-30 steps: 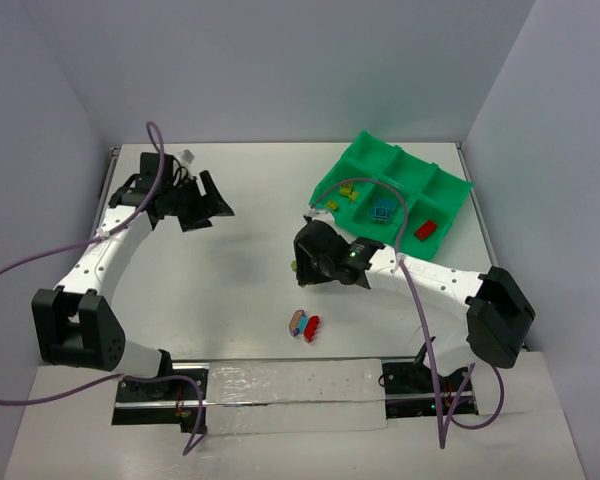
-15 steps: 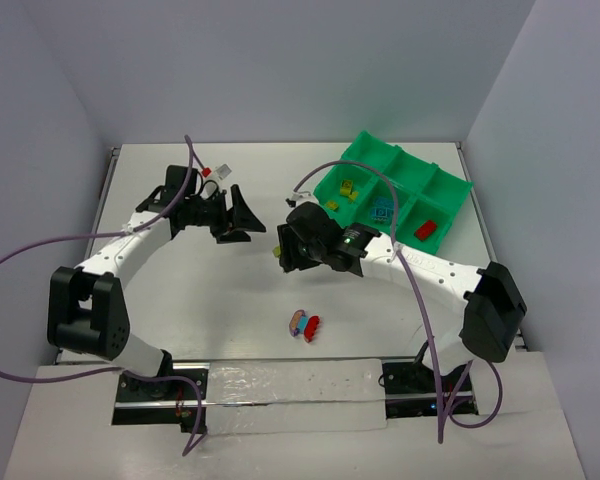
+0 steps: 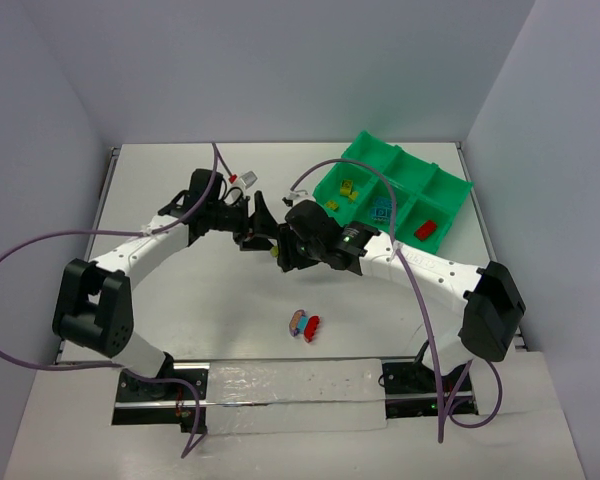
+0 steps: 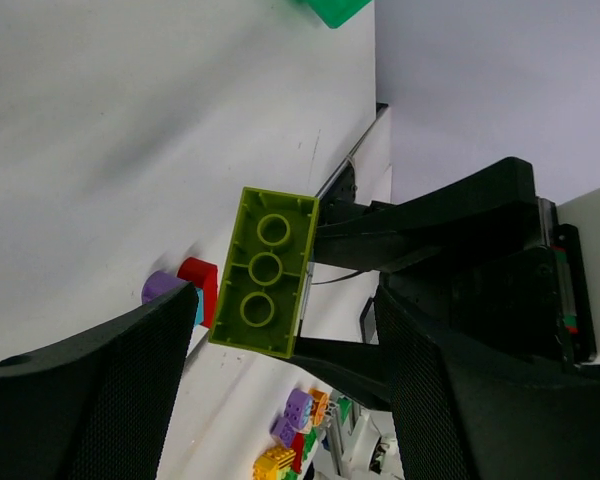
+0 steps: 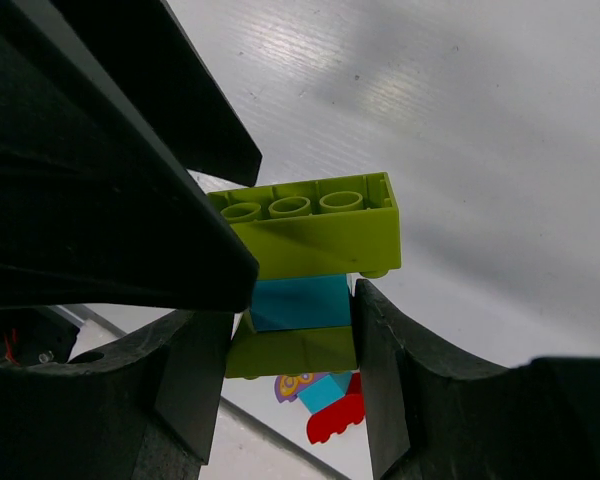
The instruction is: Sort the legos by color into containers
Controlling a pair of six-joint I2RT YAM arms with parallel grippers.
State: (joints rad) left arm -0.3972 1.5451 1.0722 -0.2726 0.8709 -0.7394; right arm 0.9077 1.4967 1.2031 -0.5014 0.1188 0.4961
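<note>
My right gripper (image 3: 281,248) is shut on a small stack of legos and holds it above the table: a lime-green brick (image 5: 310,235) on top, a cyan brick (image 5: 300,302) in the middle and a lime-green brick (image 5: 290,352) below, with the right fingers (image 5: 392,385) pressing its sides. My left gripper (image 3: 261,222) is open right beside the stack, and its fingers (image 4: 90,400) stand either side of the lime brick's hollow underside (image 4: 265,270). A purple, cyan and red clump (image 3: 303,324) lies on the table. The green tray (image 3: 450,185) stands at the back right.
The tray compartments hold yellow bricks (image 3: 347,190), cyan bricks (image 3: 382,210) and a red brick (image 3: 426,230). The two arms nearly meet at mid-table. Several colourful bricks (image 4: 295,430) show by the near rail in the left wrist view. Walls enclose the table.
My left gripper has swung right from the far left corner up to the right gripper. The right gripper moved a little left and back with the stack.
</note>
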